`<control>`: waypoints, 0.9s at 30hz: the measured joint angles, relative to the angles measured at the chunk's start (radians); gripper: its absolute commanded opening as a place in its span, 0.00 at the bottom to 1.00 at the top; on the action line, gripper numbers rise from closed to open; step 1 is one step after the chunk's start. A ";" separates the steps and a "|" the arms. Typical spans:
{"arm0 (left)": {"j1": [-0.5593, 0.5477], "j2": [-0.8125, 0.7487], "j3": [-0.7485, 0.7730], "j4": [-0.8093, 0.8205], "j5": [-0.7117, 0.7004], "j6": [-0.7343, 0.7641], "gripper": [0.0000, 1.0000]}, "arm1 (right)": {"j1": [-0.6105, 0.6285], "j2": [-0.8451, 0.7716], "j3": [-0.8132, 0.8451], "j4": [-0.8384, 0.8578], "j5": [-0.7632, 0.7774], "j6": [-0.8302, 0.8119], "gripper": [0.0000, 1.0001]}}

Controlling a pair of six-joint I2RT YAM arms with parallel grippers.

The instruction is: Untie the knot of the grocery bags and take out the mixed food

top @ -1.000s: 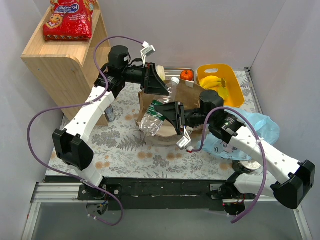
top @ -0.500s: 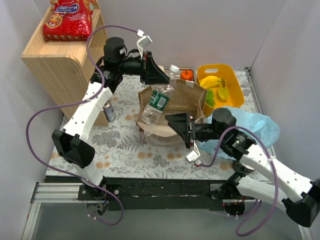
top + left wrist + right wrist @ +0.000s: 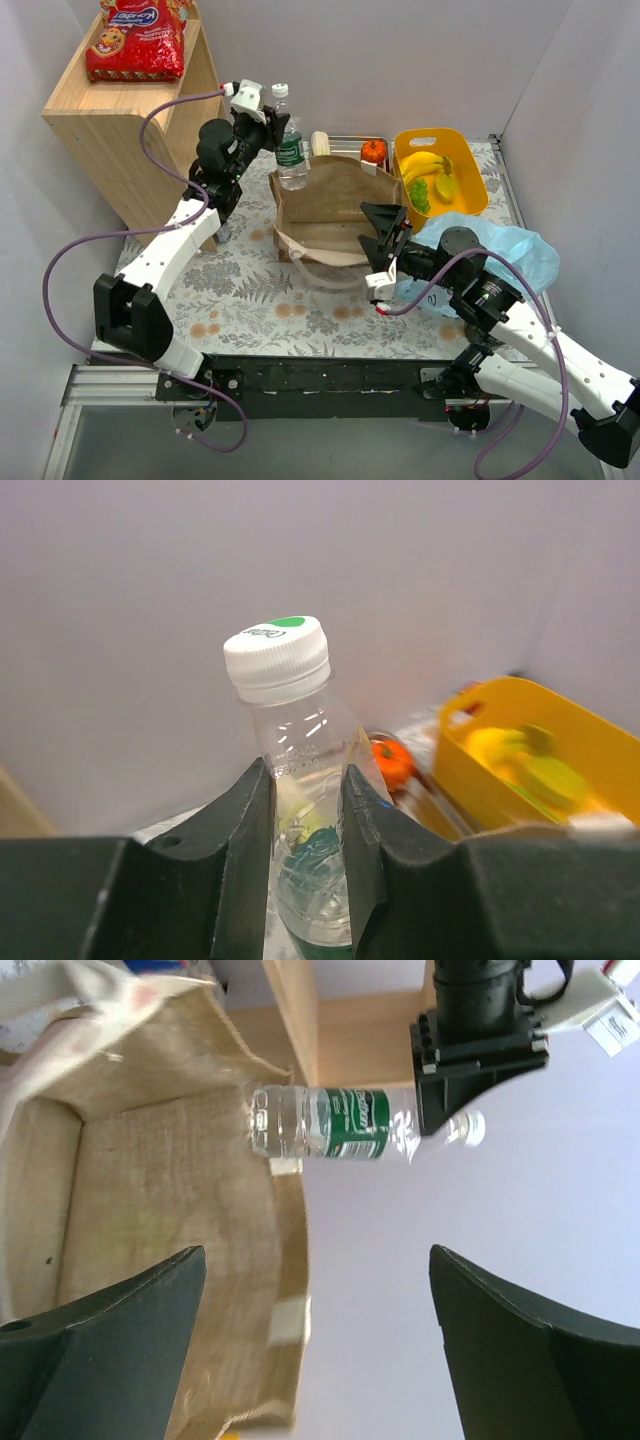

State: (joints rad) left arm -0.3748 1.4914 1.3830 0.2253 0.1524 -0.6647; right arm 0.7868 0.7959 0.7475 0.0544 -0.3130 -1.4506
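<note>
Left arm raised, left gripper (image 3: 272, 120) clamped on clear bottle (image 3: 290, 155) neck at brown paper carrier's (image 3: 330, 195) far-left corner. Right gripper (image 3: 385, 225) spread wide. Green mark on white cap (image 3: 277, 640): left wrist only.

The floral table (image 3: 250, 300) carries a brown paper bag (image 3: 335, 205), a blue bag (image 3: 525, 250) and a yellow tub (image 3: 470, 165).

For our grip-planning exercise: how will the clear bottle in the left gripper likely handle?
The bottle shows no liquid line, so it is probably light and squashable. Its smooth round body, pinched below the cap by the left gripper, may slip or swing.
</note>
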 measured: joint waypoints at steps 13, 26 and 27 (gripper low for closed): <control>0.044 0.252 0.172 0.184 -0.210 -0.124 0.00 | 0.000 0.074 0.068 -0.119 0.172 0.170 0.98; 0.053 0.158 0.292 0.199 -0.206 0.011 0.00 | -0.001 0.131 0.165 -0.265 0.030 0.272 0.98; 0.053 0.150 0.268 0.224 -0.243 0.042 0.00 | -0.001 0.139 0.179 -0.271 0.010 0.269 0.98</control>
State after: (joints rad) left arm -0.3218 1.6417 1.6512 0.4488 -0.0910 -0.6231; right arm 0.7856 0.9348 0.9268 -0.2169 -0.3027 -1.1816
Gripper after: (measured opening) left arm 0.265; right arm 0.982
